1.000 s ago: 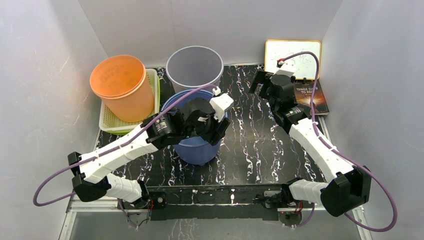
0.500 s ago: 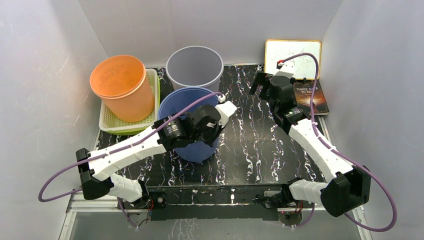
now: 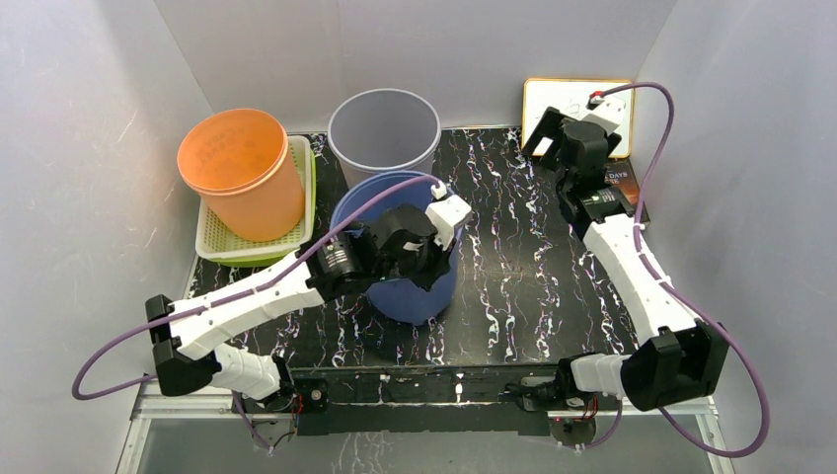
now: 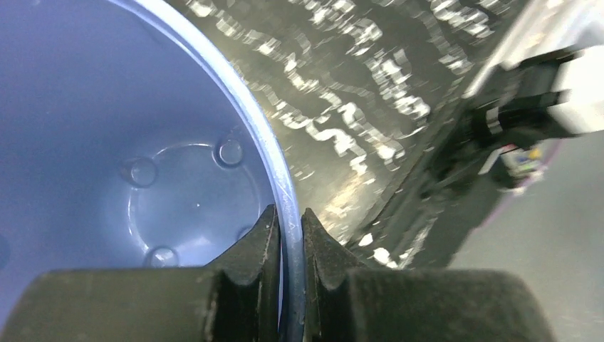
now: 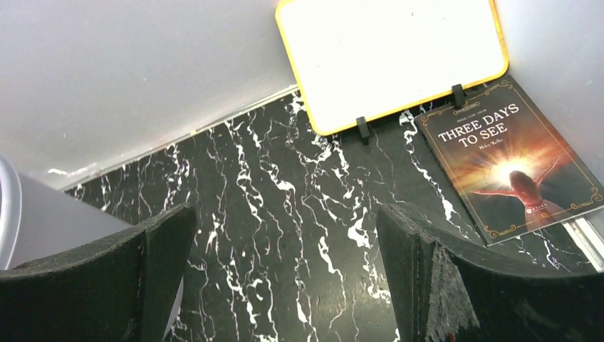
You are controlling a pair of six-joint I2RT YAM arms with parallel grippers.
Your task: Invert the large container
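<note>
Two fingers of the left gripper [image 4: 288, 228] pinch the blue container [image 4: 107, 107] rim at 4 o'clock; we should roll slowly; right gripper [image 5: 281, 228] gapes empty.

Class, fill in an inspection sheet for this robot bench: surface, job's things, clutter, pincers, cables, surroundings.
Surface: black marbled table, no spills seen.
Job's things: blue bucket, opening up, not yet turned over.
Clutter: orange bucket on a green tray; grey bucket; whiteboard; book.
Pincers: left pincer shut on the blue bucket's rim; right pincer open, empty.
Cables: a purple cable loops off each arm.
Surroundings: grey walls on three sides.
</note>
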